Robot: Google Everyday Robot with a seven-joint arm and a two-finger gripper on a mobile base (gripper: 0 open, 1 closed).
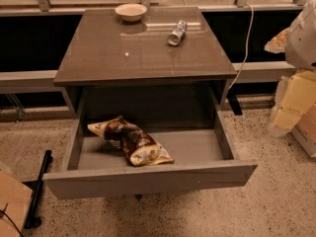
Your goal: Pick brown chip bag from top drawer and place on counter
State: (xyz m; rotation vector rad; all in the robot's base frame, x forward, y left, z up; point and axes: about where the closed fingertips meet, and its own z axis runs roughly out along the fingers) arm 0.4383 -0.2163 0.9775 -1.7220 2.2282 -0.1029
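The top drawer (pixel 148 179) is pulled out wide under the counter (pixel 123 53). The brown chip bag (pixel 131 139) lies inside it, left of the middle, flat on the grey bottom, with its dark brown middle and cream-yellow ends showing. My gripper (pixel 289 107) is at the right edge of the view, to the right of the drawer and roughly level with it, well apart from the bag. My white arm (pixel 303 31) shows above it. Nothing is seen held in the gripper.
A white bowl (pixel 131 12) stands at the back of the counter. A small silver can (pixel 177 32) lies on its side to the bowl's right. A white cable (pixel 244 48) hangs behind the counter's right side. A black bar (pixel 38 189) lies on the speckled floor at the left.
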